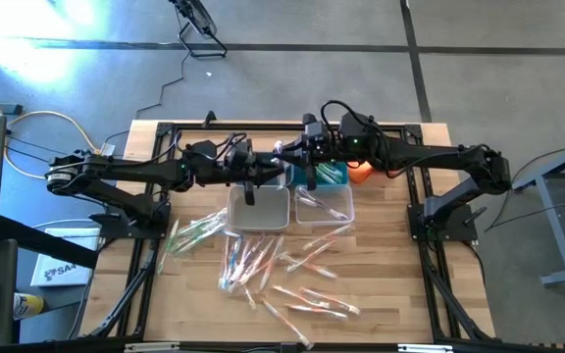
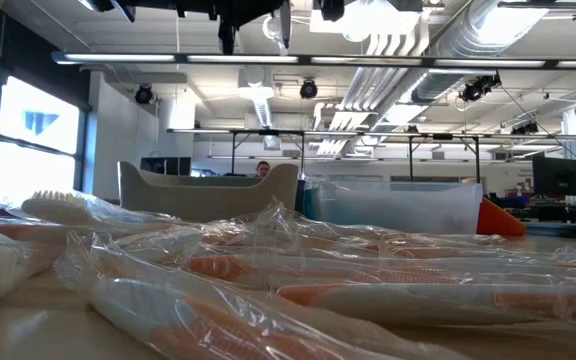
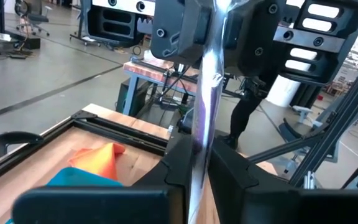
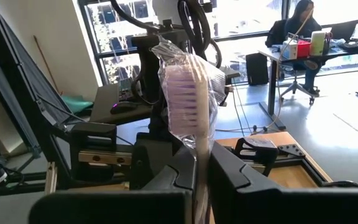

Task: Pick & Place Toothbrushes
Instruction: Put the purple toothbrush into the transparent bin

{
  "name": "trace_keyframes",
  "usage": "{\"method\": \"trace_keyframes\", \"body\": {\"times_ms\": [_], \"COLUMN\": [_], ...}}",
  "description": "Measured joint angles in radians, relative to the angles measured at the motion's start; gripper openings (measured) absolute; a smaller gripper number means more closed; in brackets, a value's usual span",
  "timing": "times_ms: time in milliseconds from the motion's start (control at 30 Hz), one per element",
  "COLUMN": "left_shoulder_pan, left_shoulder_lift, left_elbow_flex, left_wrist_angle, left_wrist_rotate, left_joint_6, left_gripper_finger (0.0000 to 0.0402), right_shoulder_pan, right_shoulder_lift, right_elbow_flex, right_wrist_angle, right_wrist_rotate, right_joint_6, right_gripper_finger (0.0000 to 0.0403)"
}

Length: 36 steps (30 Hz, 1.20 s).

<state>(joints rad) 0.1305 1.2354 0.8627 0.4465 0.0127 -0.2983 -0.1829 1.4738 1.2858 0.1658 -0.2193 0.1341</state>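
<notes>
One toothbrush (image 4: 188, 93) in a clear wrapper stands upright between my two grippers, high above the bins at the middle of the table. My left gripper (image 1: 266, 163) and my right gripper (image 1: 290, 155) face each other, both level, the right one shut on it and the left one opening to let it go. In the left wrist view the toothbrush (image 3: 202, 93) shows as a thin shiny strip in front of the right hand. Many more wrapped toothbrushes (image 1: 263, 260) lie loose on the wooden table, toward its near edge. My left gripper is letting go of the wrapped handle (image 3: 199, 146) between its two fingers, coming level from the table's left. The fingers lie across the toothbrush, which stands upright and clear of the table. My right gripper pinches the toothbrush just below its bristle head (image 4: 199, 152) between its two fingers, level from the table's right and across the handle. The head sticks up above the fingers, inside its crinkled wrapper.
Under the grippers stand a grey bin (image 1: 259, 208), a clear bin (image 1: 324, 203) and a teal bin (image 1: 330, 175). An orange cloth (image 1: 361, 169) lies at the far right. A black frame (image 1: 155, 226) borders the table. People sit at desks in the room behind.
</notes>
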Motion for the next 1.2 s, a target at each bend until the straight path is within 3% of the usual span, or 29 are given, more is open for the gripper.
{"method": "trace_keyframes", "body": {"times_ms": [233, 633, 1200], "left_shoulder_pan": [0.0, 0.001, 0.001], "left_shoulder_lift": [0.0, 0.0, -0.012], "left_elbow_flex": [0.0, 0.0, 0.0], "left_wrist_angle": [-0.001, -0.008, -0.018], "left_wrist_rotate": [-0.014, -0.002, 0.025], "left_joint_6": [-0.02, -0.021, -0.021], "left_gripper_finger": [0.0076, 0.02, 0.021], "right_shoulder_pan": [0.0, 0.0, -0.027], "right_shoulder_lift": [0.0, 0.0, -0.071], "right_elbow_flex": [0.0, 0.0, 0.0], "right_wrist_angle": [0.0, -0.005, -0.111], "right_wrist_rotate": [-0.001, -0.024, -0.019], "right_joint_6": [0.001, 0.004, -0.022], "right_gripper_finger": [0.001, 0.001, 0.001]}}
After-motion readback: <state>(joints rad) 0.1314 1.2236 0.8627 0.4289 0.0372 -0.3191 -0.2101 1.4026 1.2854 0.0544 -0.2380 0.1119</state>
